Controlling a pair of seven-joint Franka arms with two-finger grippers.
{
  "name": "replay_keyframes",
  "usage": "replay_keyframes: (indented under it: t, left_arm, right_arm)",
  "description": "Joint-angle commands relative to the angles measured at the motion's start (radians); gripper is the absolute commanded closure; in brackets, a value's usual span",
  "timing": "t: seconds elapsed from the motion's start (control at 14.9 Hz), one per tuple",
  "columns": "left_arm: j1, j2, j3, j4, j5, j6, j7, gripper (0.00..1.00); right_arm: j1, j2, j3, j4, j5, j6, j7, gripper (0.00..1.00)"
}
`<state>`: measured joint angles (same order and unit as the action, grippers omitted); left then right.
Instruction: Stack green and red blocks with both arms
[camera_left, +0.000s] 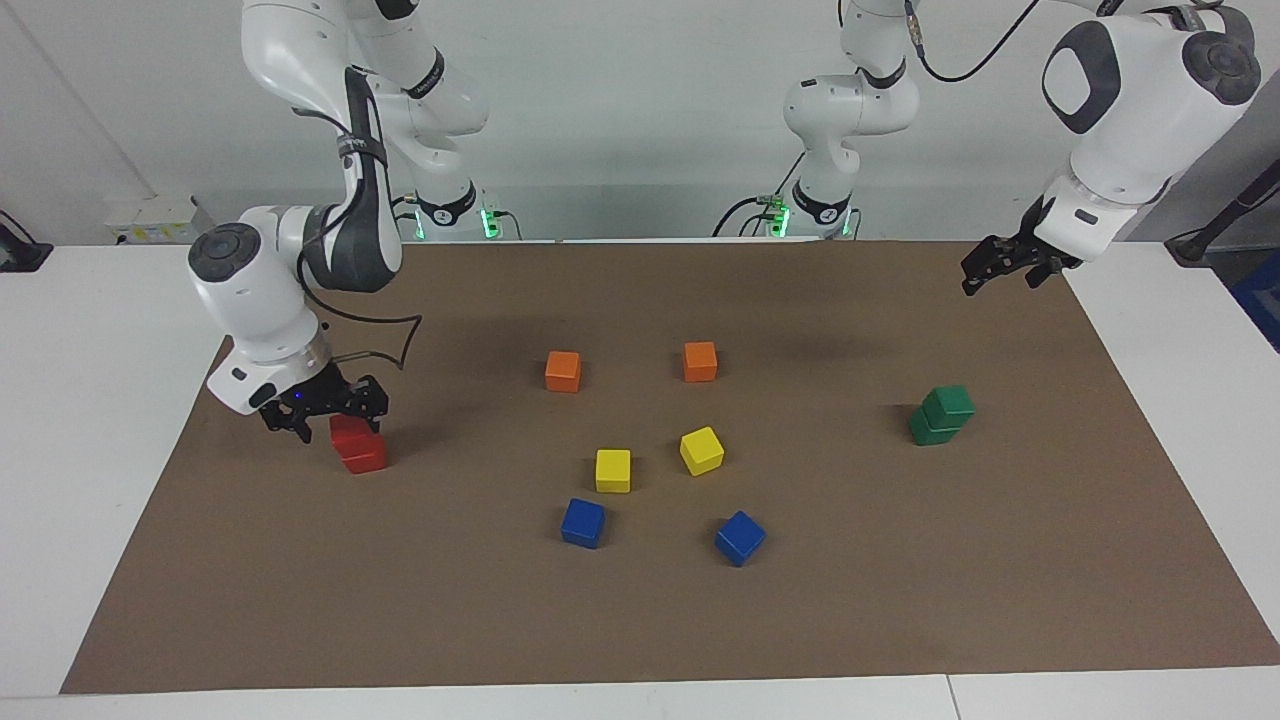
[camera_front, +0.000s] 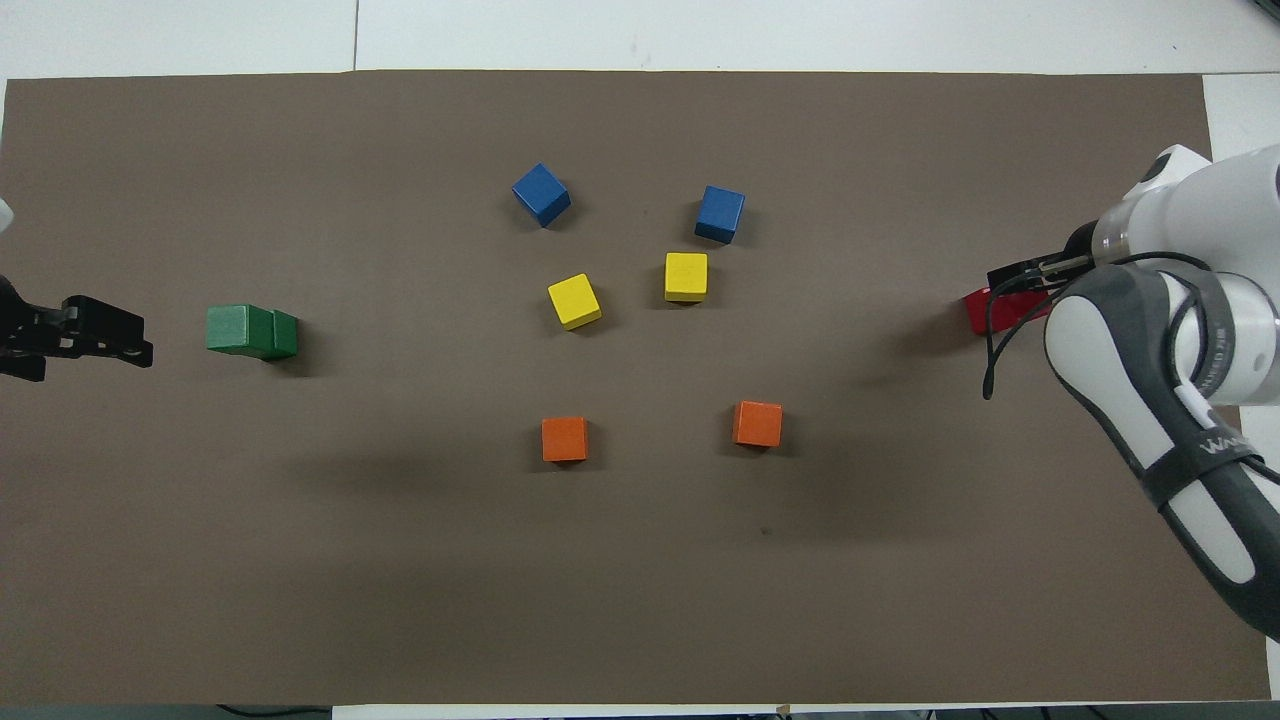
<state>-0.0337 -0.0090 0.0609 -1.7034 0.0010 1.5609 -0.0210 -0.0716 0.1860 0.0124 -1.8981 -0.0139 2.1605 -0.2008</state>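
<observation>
Two red blocks (camera_left: 360, 447) are stacked at the right arm's end of the mat, the upper one a little askew; much of the stack shows in the overhead view (camera_front: 985, 312). My right gripper (camera_left: 332, 412) is low, right at the upper red block, and also shows in the overhead view (camera_front: 1018, 282). Two green blocks (camera_left: 941, 415) are stacked toward the left arm's end, the upper one offset; they also show in the overhead view (camera_front: 250, 332). My left gripper (camera_left: 1005, 265) is open, empty and raised over the mat's edge, apart from the green stack; it also shows in the overhead view (camera_front: 105, 335).
In the middle of the brown mat (camera_left: 640, 620) lie two orange cubes (camera_left: 563, 371) (camera_left: 700, 361), two yellow cubes (camera_left: 613, 470) (camera_left: 702, 450) and two blue cubes (camera_left: 583, 523) (camera_left: 740, 538), all single and apart.
</observation>
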Motion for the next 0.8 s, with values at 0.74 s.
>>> replay_keyframes:
  t: [0.74]
  left_arm:
    - [-0.002, -0.008, -0.069, 0.085, 0.014, -0.004, 0.007, 0.0]
  right_arm:
    - [-0.007, -0.23, 0.029, 0.352, 0.014, -0.691, 0.166, 0.0]
